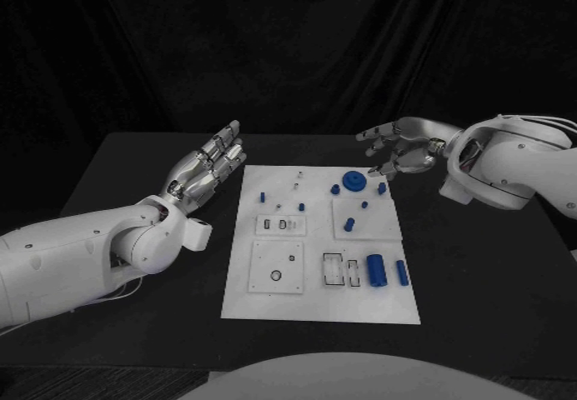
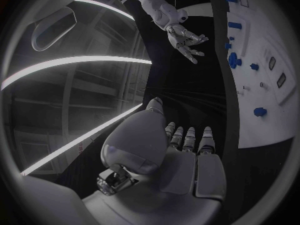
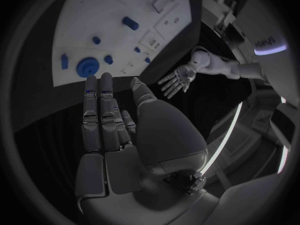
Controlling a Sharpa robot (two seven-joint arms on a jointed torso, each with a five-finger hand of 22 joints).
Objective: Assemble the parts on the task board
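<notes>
The board is lying mid-table, with blue cylinders near its 5 o'clock corner. The left hand is hovering at 10 o'clock, fingers straight, holding nothing. The right hand, loosely curled and empty, is hanging at 1 o'clock beside the gear. No part looks picked yet; the next move probably calls for reaching down onto the gear.

A dim scene is lit from overhead, the white task board rendered brightest against a black table and dark backdrop. Bright ceiling light strips are bent into arcs by fisheye distortion in both wrist views, whose rims are darkened and blurred.
</notes>
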